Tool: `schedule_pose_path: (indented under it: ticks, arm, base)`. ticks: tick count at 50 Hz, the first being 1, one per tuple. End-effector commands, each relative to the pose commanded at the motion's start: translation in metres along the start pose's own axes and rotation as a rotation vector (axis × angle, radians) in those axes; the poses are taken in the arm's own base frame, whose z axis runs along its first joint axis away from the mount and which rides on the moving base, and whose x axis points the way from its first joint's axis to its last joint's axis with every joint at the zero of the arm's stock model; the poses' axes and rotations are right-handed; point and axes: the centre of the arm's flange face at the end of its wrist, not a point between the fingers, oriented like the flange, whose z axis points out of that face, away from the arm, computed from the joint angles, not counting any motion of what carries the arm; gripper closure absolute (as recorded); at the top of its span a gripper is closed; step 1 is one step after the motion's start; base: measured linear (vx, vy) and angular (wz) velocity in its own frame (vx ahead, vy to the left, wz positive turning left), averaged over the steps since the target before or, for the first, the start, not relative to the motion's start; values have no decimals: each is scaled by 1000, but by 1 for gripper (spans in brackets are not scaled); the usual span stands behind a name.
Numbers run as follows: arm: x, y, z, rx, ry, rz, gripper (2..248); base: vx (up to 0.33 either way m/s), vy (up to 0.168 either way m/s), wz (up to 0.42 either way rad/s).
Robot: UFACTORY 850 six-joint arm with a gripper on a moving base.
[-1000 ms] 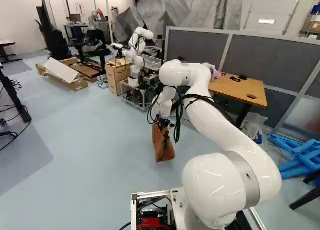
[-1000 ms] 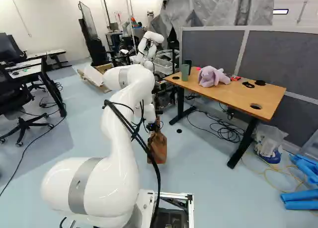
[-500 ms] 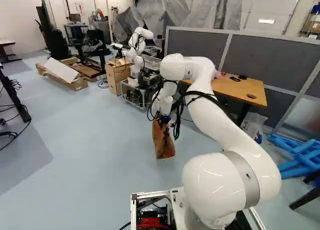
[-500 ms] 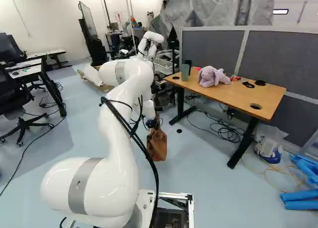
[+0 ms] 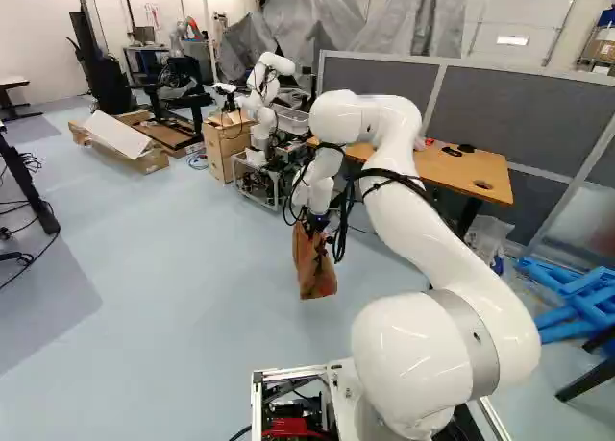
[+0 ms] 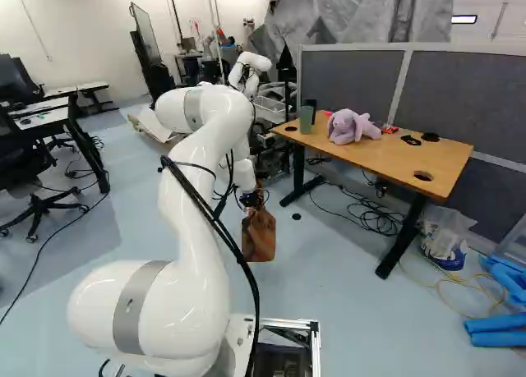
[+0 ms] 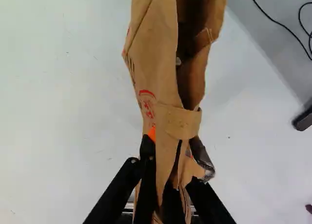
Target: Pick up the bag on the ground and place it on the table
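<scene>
– Where's the brown bag [image 5: 315,270]?
– It hangs down from the black gripper [image 5: 313,228], over the blue floor [image 5: 192,297].
– Is the gripper [image 7: 170,177] holding it tight?
– Yes! One finger is on each side, and the bag is pinched in the middle. I see a bit of orange pad [image 7: 152,133] on one finger.
– What does the bag look like up close?
– It's all crinkly, with red marks and a dark gap.
– Is it on the table [image 6: 382,158]?
– No, it's left of the table in the right base view.
– What's on the table?
– A purple stuffed toy [image 6: 348,128], and a green cup [image 6: 306,121] beside it.
– And behind the bag?
– Another robot [image 5: 265,87], a white one, farther back.
</scene>
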Motion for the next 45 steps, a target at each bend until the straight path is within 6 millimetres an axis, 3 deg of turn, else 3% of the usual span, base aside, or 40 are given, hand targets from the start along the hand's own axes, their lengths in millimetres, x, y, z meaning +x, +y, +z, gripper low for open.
schedule_pose_path:
  ticks: [45]
  arm:
    - [5, 0, -67, 0, 53, 0, 229]
  base:
    - [0, 0, 0]
